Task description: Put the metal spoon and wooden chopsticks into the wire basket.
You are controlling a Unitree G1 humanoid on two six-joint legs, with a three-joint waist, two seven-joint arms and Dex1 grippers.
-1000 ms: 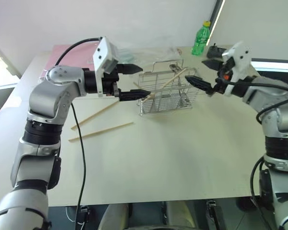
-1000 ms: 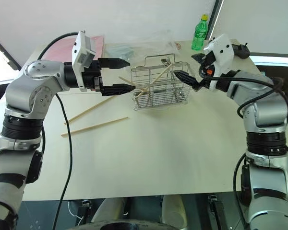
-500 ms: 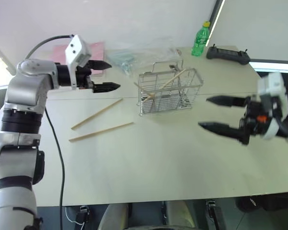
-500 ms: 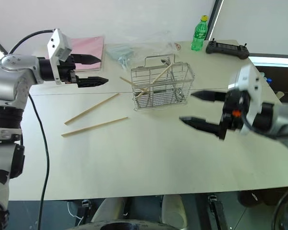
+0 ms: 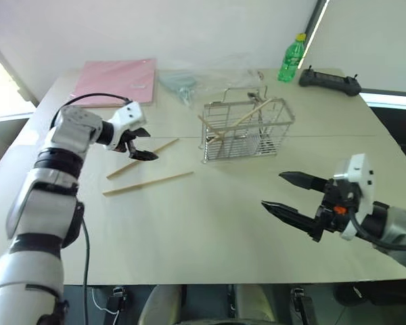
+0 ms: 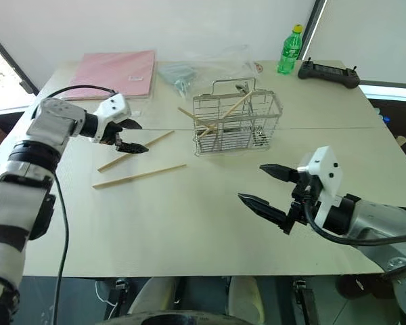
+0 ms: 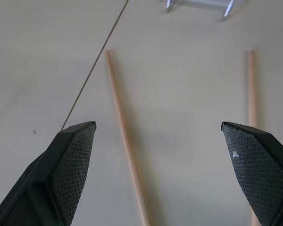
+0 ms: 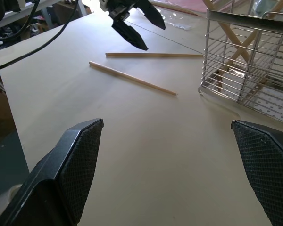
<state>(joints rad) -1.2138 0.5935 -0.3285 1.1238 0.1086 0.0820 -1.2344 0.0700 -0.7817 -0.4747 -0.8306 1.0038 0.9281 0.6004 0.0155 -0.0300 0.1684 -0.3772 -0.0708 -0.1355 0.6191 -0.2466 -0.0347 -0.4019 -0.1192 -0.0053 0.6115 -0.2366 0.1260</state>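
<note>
The wire basket [image 5: 247, 128] stands on the table's far middle with two wooden chopsticks [image 5: 242, 116] crossed inside it. A shiny piece at its far side [image 6: 241, 88] looks like the metal spoon; I cannot tell for sure. Two more chopsticks lie loose to its left, one farther [image 5: 159, 149] and one nearer [image 5: 147, 183]. My left gripper [image 5: 147, 144] hangs open just above the farther one; the left wrist view has one stick [image 7: 127, 141] [image 7: 251, 94] lying between its fingers and the other under the right-hand finger. My right gripper [image 5: 272, 189] is open and empty, well above the near right of the table.
A pink folder [image 5: 115, 81] and a clear plastic bag [image 5: 189, 78] lie at the back left. A green bottle [image 5: 291, 58] and a black controller [image 5: 328, 79] sit at the back right. A black cable trails along my left arm.
My left gripper swung away from the basket, left and down to the loose chopsticks. My right gripper pulled back from the basket to the near right. The camera view shifted too.
</note>
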